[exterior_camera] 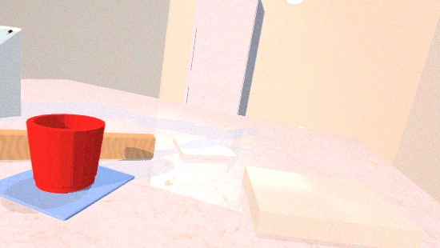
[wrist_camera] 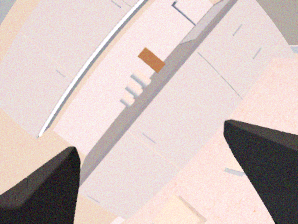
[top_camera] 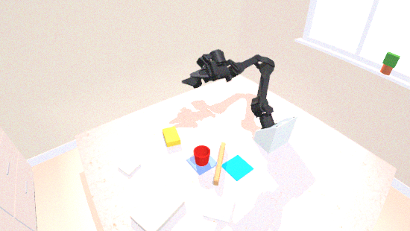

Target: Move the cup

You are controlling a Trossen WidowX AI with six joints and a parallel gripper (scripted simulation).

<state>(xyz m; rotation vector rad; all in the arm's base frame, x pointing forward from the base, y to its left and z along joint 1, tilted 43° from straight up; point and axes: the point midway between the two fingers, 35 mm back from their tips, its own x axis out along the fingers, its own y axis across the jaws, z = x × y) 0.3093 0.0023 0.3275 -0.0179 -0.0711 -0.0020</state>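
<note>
Pale speckled table (top_camera: 335, 175), blue pad (top_camera: 201, 165), cyan pad (top_camera: 238, 168), wooden stick (top_camera: 219, 164), yellow block (top_camera: 171, 135), pale slabs

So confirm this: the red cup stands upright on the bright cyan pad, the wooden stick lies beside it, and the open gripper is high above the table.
Wrong pad. In the top view the red cup stands upright on the pale blue pad; the cyan pad lies bare just to the right of the wooden stick. The gripper is indeed open and high above the table.
</note>
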